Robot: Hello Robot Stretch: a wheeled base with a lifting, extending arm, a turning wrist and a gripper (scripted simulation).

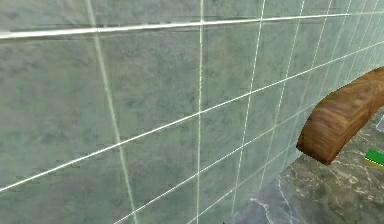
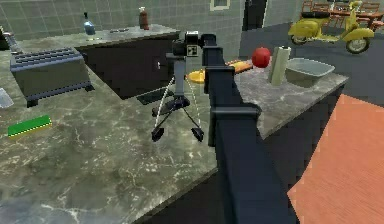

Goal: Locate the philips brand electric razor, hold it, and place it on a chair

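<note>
In the arm side view my arm (image 2: 225, 120) rises as a dark bar over a marble countertop (image 2: 90, 165). At its far end, the gripper (image 2: 180, 130) hangs with its two thin fingers (image 2: 160, 128) reaching down toward the marble. A small dark shape (image 2: 179, 101) sits between the fingers, and I cannot make out whether it belongs to the gripper. I cannot tell whether the gripper holds anything. Nothing I see has a shape I can call a razor.
A grey toaster (image 2: 45, 70) and a flat green thing (image 2: 29, 125) are at the counter's left. A red ball-like fruit (image 2: 261, 57), a paper roll (image 2: 282, 65) and a grey bowl (image 2: 310, 70) stand right. A yellow scooter (image 2: 345, 30) is beyond. Ahead is a tiled wall (image 1: 130, 100) and a brown wooden piece (image 1: 340, 118).
</note>
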